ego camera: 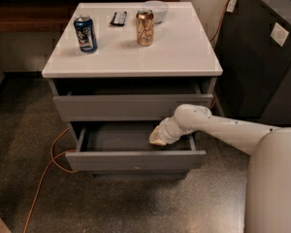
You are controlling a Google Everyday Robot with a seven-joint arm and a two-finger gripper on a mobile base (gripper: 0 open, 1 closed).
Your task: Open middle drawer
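Note:
The middle drawer [136, 160] of the grey cabinet stands pulled out, showing its wide shallow grey tray [121, 137]. Its flat handleless front has a tiny white speck near the lower centre. My gripper [158, 137] reaches in from the right. It sits low inside the tray's right part, just behind the front panel. The white arm [218, 125] runs from it to the lower right. The drawer above [131, 107] is out only a little.
The white cabinet top [174, 47] holds a blue can [85, 33], a copper can [145, 27], a black remote [118, 18] and a white bowl [155, 8]. An orange cable [51, 164] lies on the floor at the left. A dark cabinet [262, 57] stands at the right.

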